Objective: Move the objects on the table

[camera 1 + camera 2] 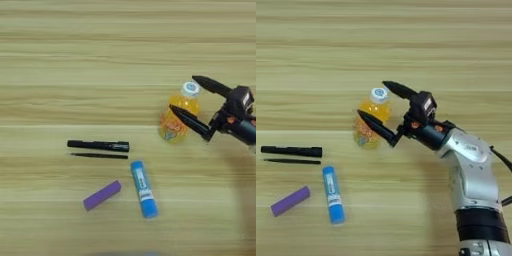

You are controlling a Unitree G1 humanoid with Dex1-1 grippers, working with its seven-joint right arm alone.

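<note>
Right eye view had the silver forearm (472,165) sweeping in from the lower right, and its end effector (372,102) was spread wide, two black fingers (398,90) straddling the small orange juice bottle (369,124). One finger sat up beside the white cap (379,93), the other crossed in front of the bottle's lower body; whether either finger actually touched the bottle could not be told. That bottle stood upright on the light wooden worktop (381,45), cap at the top, a little right of centre. Off to the left, well apart from the bottle, the black marker (98,145) lay flat, and the thin black stick (99,156) ran parallel just below it. Lower down, the blue glue stick (143,188) with its white label angled toward the near edge, and the purple rectangular bar (102,195) rested slantwise just to its left, not touching it.
</note>
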